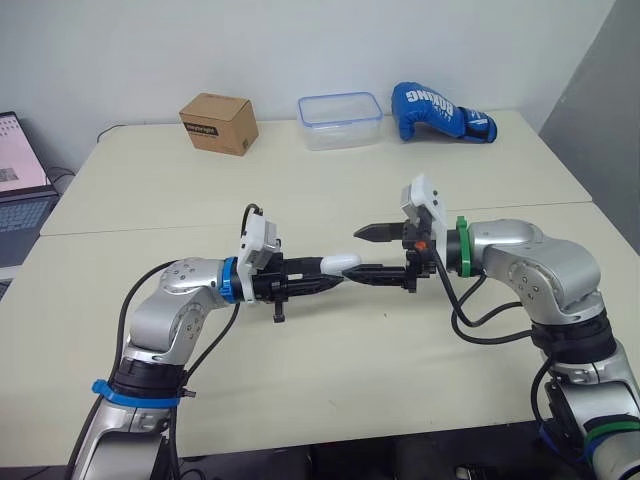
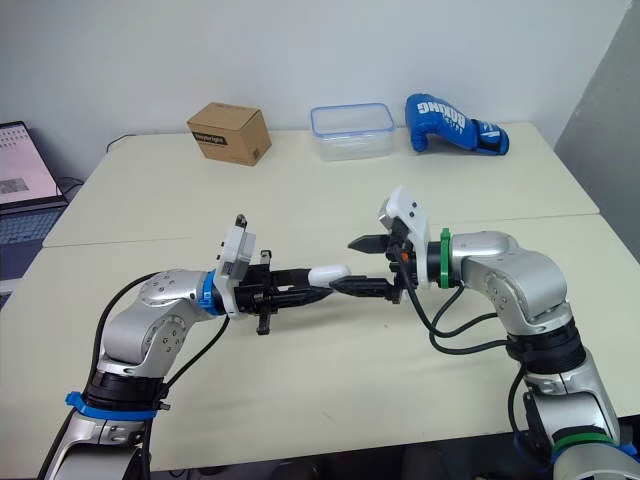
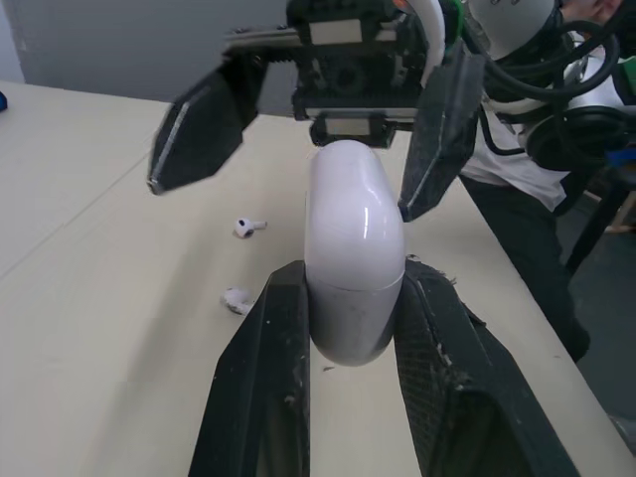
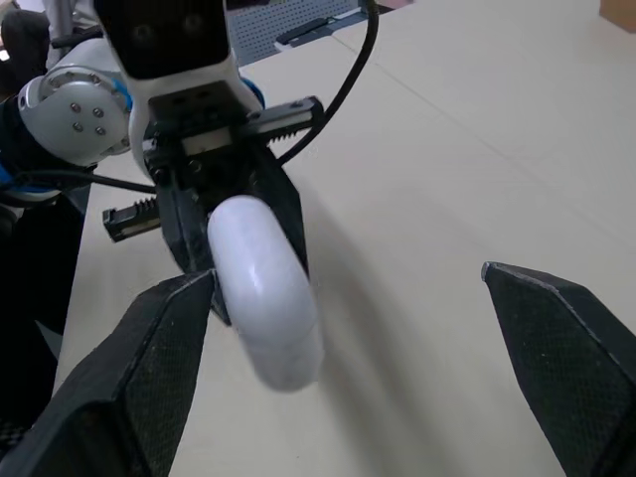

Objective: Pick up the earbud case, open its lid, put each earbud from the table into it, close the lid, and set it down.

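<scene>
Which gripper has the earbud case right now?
The left gripper, shut on the earbud case. The right gripper is open, spread around its free end without clamping it.

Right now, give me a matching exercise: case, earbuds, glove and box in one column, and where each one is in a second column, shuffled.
1 case
2 earbuds
3 glove
4 box

A loose on the table
B far side, right of the tub
C in the left pincer
D far side, left of the tub

Pairs: 1-C, 2-A, 3-B, 4-D
</scene>
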